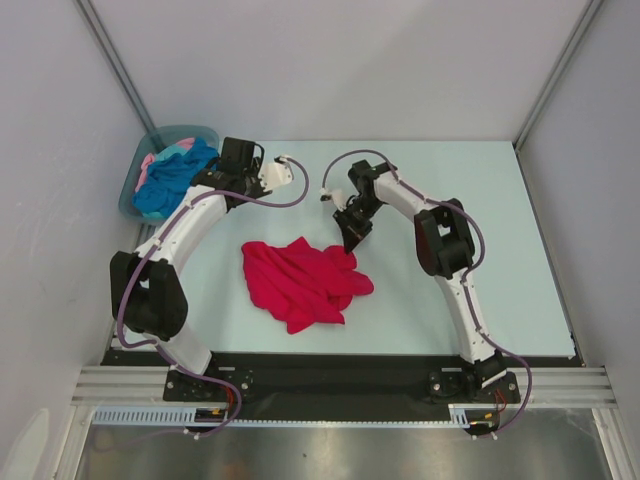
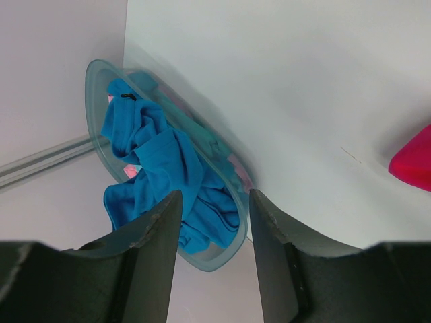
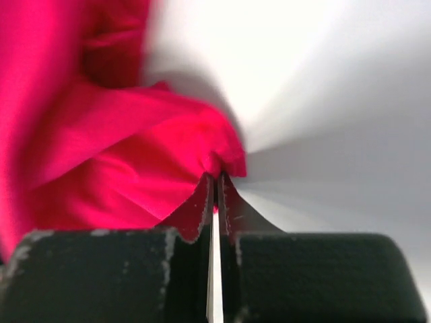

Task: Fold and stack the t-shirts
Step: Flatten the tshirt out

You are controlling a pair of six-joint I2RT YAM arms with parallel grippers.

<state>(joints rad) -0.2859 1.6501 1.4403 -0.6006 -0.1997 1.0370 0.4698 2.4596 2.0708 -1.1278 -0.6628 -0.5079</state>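
A crimson-red t-shirt (image 1: 300, 282) lies crumpled in the middle of the table. My right gripper (image 1: 352, 246) is shut on its upper right edge; in the right wrist view the red t-shirt (image 3: 121, 155) bunches at the pinched fingertips. A turquoise-blue t-shirt (image 1: 172, 178) fills the tub at the back left, with a bit of pale pink t-shirt (image 1: 148, 161) showing beside it. My left gripper (image 1: 238, 150) hovers near the tub, open and holding nothing. In the left wrist view the blue t-shirt (image 2: 161, 168) lies beyond the open fingers (image 2: 158, 242).
The grey-teal plastic tub (image 1: 135, 190) sits at the table's back left corner, against the left wall. Walls enclose the table on the left, back and right. The arm bases stand on a black rail (image 1: 330, 372) at the near edge.
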